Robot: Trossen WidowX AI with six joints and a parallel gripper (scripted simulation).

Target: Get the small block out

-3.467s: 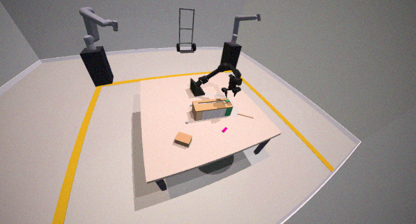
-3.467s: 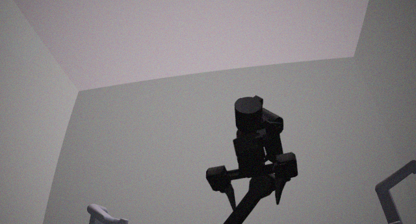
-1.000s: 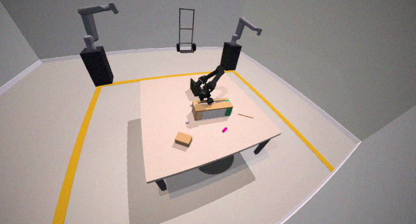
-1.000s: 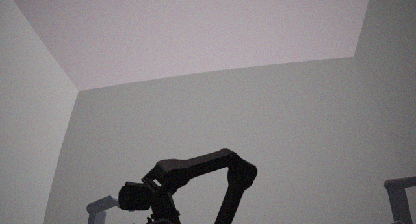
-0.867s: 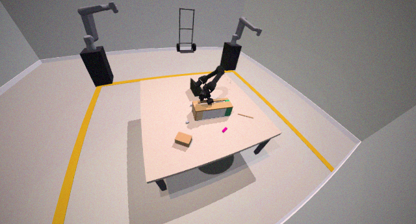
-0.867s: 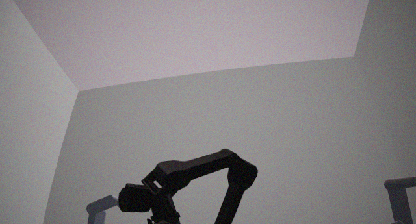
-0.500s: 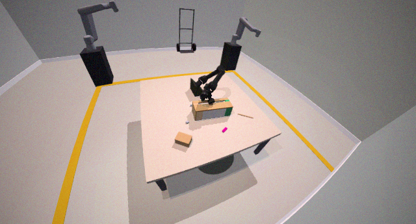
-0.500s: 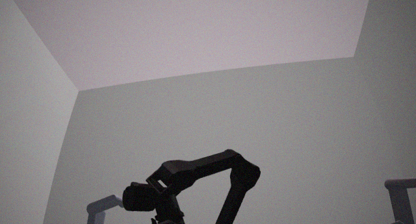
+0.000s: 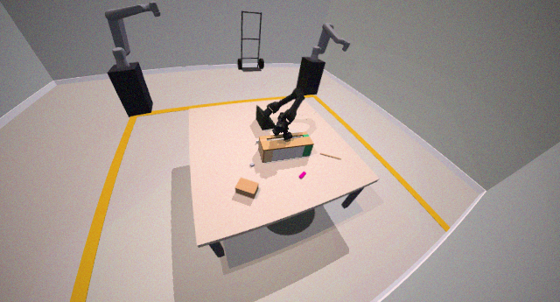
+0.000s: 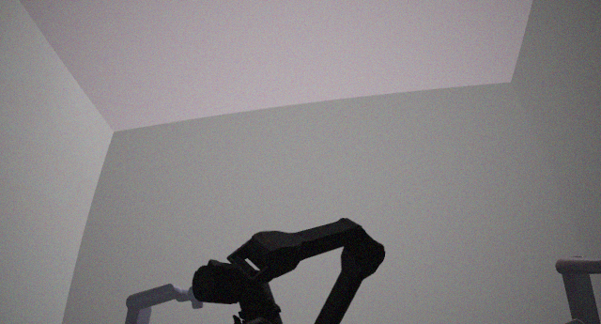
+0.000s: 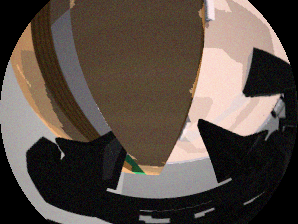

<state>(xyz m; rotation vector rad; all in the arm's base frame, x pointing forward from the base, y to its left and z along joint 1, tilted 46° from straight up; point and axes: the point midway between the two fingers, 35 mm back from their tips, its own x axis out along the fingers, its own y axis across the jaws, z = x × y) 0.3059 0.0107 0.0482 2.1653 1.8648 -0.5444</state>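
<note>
The box (image 9: 269, 155) (image 11: 135, 60) stands on the table, orange-brown with a grey-looking front panel and a green patch at its right end in the top view. A long slot runs along its top. The block on the shelf cannot be made out in any view. My gripper (image 9: 282, 134) (image 11: 166, 123) is open and empty, low at the back edge of the box's top. In the wrist view a shaded brown panel of the box fills the space ahead of the fingers. Whether they touch the box cannot be told. In the exterior view the fingertips are out of view.
A tan block (image 9: 247, 187) lies in front and to the left of the box. A magenta piece (image 9: 302, 175) lies in front of it, a thin stick (image 9: 330, 156) to its right, a small bluish piece (image 9: 252, 165) to its left. A dark upright panel (image 9: 263, 118) stands behind.
</note>
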